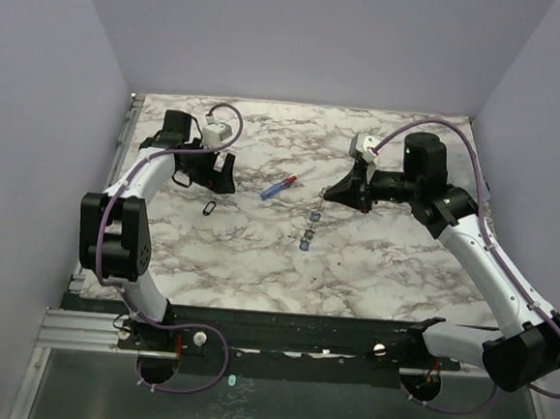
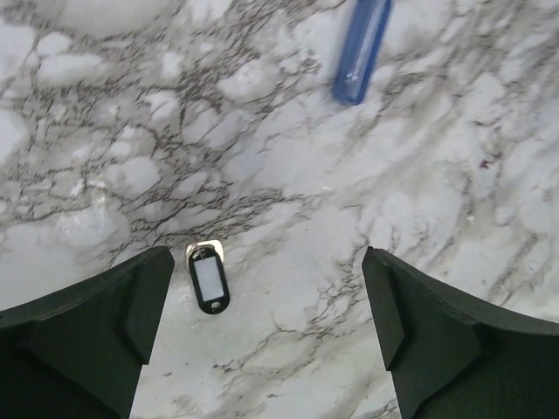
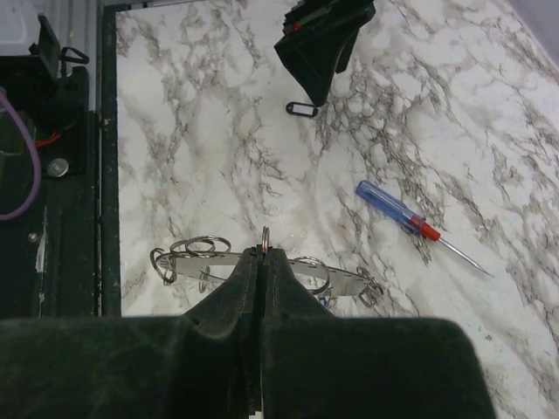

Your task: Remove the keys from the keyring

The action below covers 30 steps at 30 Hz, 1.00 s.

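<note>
Black fingers of the right gripper are pressing tightly together, and they are pinching the thin edge of the keyring, which is sticking up between the tips. Just beyond the tips, in the lower middle of the right wrist view, the keys are spreading sideways as a silver bunch with small loops over the marble table. I cannot tell if the bunch is resting on the marble. In the top view it is stretching down and left from this gripper, near the centre of the frame.

The left gripper is standing wide open and is holding nothing. A black tag with a white label is lying between its fingers, nearer to the one at the left of the frame. A blue-handled screwdriver is lying apart, between the two grippers.
</note>
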Each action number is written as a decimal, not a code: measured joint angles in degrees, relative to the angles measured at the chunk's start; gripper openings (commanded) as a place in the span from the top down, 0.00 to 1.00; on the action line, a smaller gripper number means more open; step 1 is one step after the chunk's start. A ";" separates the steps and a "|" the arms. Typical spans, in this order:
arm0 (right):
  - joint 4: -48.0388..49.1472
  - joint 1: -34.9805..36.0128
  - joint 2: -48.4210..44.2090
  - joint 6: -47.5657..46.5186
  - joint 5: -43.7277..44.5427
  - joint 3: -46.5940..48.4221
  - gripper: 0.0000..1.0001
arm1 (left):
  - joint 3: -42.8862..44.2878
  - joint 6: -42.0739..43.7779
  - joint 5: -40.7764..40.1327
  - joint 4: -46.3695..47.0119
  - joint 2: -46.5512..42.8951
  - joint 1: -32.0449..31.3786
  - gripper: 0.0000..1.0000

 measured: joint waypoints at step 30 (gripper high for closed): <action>-11.76 0.02 3.98 -8.39 -18.62 10.27 0.99 | -14.97 5.79 24.61 20.48 -15.56 -15.19 0.20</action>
